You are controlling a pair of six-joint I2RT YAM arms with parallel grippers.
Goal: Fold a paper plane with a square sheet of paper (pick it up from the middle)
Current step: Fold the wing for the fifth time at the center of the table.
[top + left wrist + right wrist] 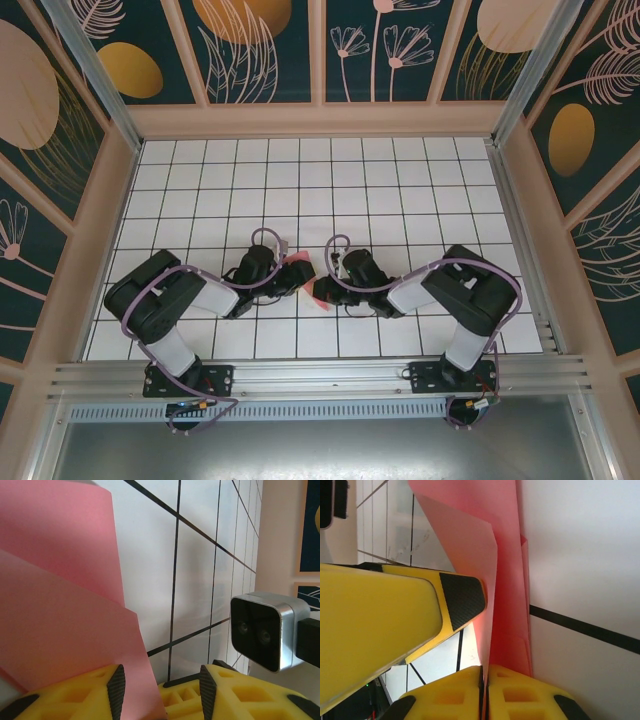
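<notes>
Square sheet of paper (507, 555): seemed light, limp; your right gripper (485, 675) jaws pinched its fold, the surest hold; left gripper (160, 685) jaws stood apart.

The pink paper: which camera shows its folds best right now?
Right wrist: the pink paper rises in layered folds from the shut right end effector. Left wrist shows flat overlapping panels; top external, small distant patches.
</notes>
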